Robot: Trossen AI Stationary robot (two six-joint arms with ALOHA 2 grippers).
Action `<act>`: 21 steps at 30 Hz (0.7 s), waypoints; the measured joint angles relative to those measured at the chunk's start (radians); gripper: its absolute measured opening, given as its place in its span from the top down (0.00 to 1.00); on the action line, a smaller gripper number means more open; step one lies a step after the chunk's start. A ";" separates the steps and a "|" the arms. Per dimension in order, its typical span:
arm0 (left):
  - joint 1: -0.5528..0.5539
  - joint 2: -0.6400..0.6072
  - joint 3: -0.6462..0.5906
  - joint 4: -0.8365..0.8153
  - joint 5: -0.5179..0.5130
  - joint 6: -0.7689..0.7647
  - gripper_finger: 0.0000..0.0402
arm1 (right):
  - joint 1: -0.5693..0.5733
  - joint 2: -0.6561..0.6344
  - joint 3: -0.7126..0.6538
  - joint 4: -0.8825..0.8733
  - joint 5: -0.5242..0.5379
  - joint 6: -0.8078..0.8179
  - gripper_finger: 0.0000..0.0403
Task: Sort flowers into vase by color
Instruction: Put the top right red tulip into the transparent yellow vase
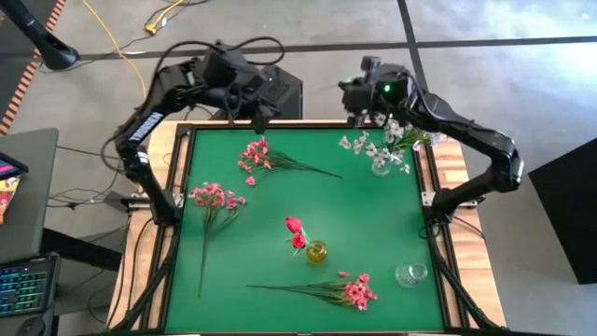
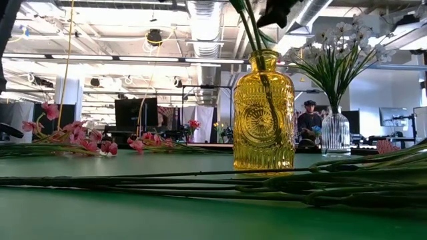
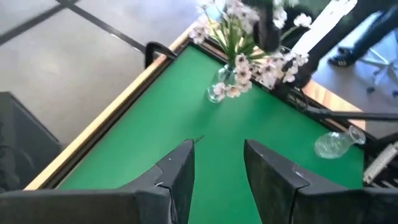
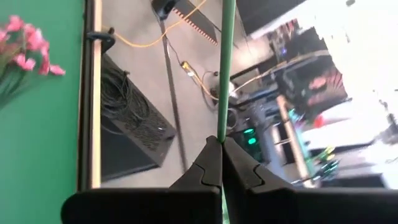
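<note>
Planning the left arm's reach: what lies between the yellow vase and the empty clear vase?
Bare green mat in the high view, between yellow vase and clear vase.

Two black, matte jointed arms with thick rounded links show at the upper left (image 1: 154, 112) and upper right (image 1: 466, 131) of the high view. A green light (image 1: 384, 90) glows on the right wrist. Flat, dark, wedge-shaped fingers (image 3: 180, 174) fill the wrist view's bottom.

3 pink sprays (image 1: 259, 157) lying on the green mat; 2 red buds (image 1: 295, 232) in 1 yellow vase (image 1: 317, 251); 1 white bunch (image 1: 381, 145) in a clear vase (image 1: 380, 168); 1 more clear vase (image 1: 410, 273), nothing in it.
</note>
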 joint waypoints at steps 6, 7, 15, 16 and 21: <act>-0.001 -0.132 -0.165 0.016 -0.024 -0.076 0.68 | 0.148 0.002 0.000 0.003 0.107 -0.170 0.94; -0.001 -0.163 -0.216 0.041 -0.025 -0.097 0.68 | 0.172 0.002 0.000 0.008 0.116 -0.188 0.94; -0.010 -0.389 -0.758 0.620 0.191 -0.472 0.68 | 0.341 0.002 0.000 0.041 0.209 -0.328 0.94; -0.016 -0.405 -0.822 0.709 0.226 -0.528 0.68 | 0.359 0.002 0.000 0.039 0.222 -0.341 0.94; -0.058 -0.441 -1.058 1.068 0.311 -0.734 0.68 | 0.450 0.002 0.000 0.038 0.312 -0.418 0.94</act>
